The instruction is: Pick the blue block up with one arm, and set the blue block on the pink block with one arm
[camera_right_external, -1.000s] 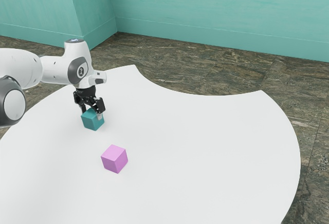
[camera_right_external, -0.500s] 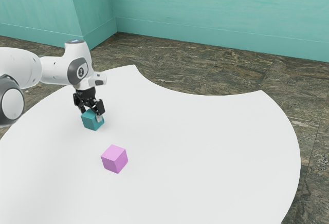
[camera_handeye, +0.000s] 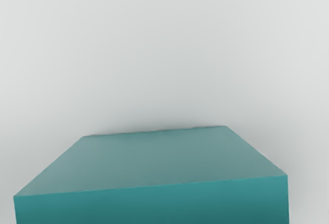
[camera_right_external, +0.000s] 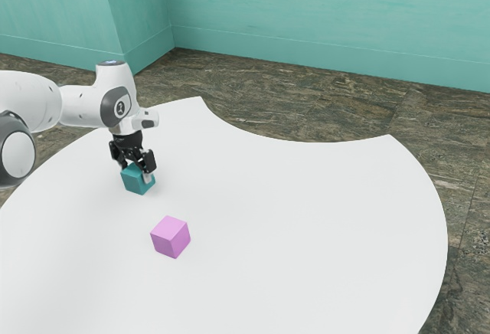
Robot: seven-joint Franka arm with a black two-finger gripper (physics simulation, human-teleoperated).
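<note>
Simulated Franka arm at a white desk | claw clamped on the blue block, which rests on the desk toward its edge at the exterior view's left | pink block nearby, toward the near edge | risk: the high, shallow grip may let the block slip or tilt on lifting and land askew.

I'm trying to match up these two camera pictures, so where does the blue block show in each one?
Exterior view: the blue block sits toward the exterior view's left, under the gripper, farther back than the pink block.
Wrist view: the blue block looms large, just under the hand.
Shared landmark: the white table that it rests on.
</note>
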